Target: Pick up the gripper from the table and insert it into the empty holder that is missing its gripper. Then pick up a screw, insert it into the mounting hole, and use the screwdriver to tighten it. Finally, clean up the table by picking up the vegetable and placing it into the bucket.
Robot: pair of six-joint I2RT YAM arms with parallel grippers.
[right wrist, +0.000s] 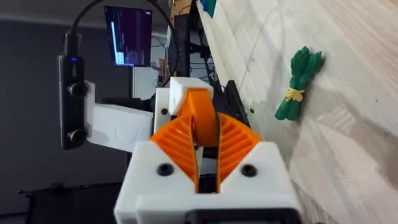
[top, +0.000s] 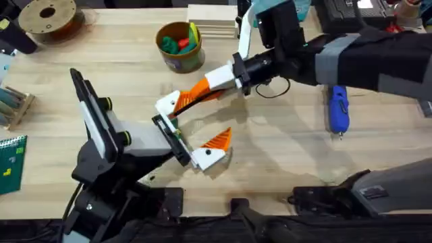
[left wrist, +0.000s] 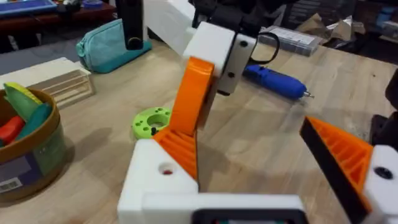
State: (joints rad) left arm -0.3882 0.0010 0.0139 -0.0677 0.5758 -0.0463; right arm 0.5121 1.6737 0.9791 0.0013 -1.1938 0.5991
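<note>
The loose orange gripper [right wrist: 203, 118] is clamped between the closed pads of the right hand [top: 200, 88] and is pressed against the holder [left wrist: 158, 177], the tipless white finger of the left hand [top: 191, 133], whose fingers are spread wide with nothing between them. The blue screwdriver [top: 337, 109] is laid on the bench [top: 283, 155] to the right. The vegetable [right wrist: 298, 83] is seen lying on the wood, and the bucket [top: 180, 46] is set farther back.

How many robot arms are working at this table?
2. The left arm reaches from the lower left to mid-table; the right arm comes in from the right, its gripper shut on an orange tip.
</note>
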